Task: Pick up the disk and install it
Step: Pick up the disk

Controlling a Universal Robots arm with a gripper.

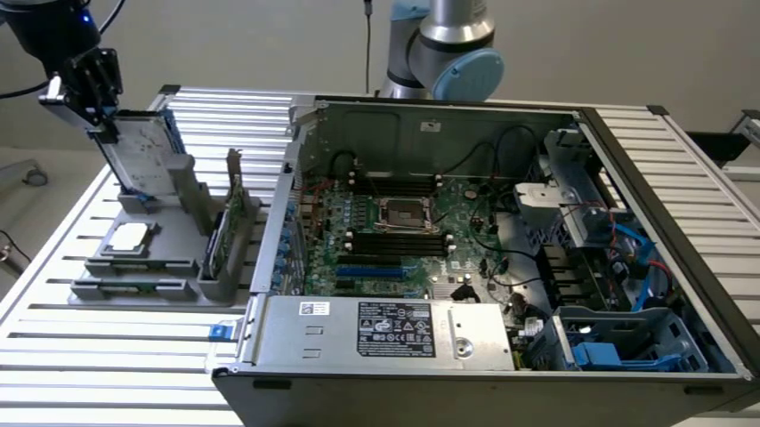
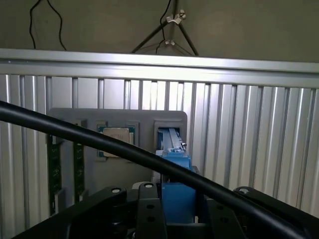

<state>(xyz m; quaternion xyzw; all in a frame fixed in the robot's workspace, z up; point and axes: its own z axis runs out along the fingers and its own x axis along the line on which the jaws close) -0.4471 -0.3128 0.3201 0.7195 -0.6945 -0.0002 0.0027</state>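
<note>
Exterior view — gripper (image 1: 107, 132) on disk (image 1: 144, 153)

Arm (image 1: 442, 31): silver-grey tubular segment, pale blue round joint cap (image 1: 472, 73). Wrist: black housing, small blue light (image 1: 84, 17). Gripper (image 2: 178, 199): black, angular, round silver screw heads (image 2: 147, 186). Thick black cable (image 2: 124, 148).

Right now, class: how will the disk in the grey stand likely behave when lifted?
Probably stiff: the disk looks like a flat metal slab, so likely heavy for its size. Standing on edge in the stand, it may tip if nudged sideways.
</note>
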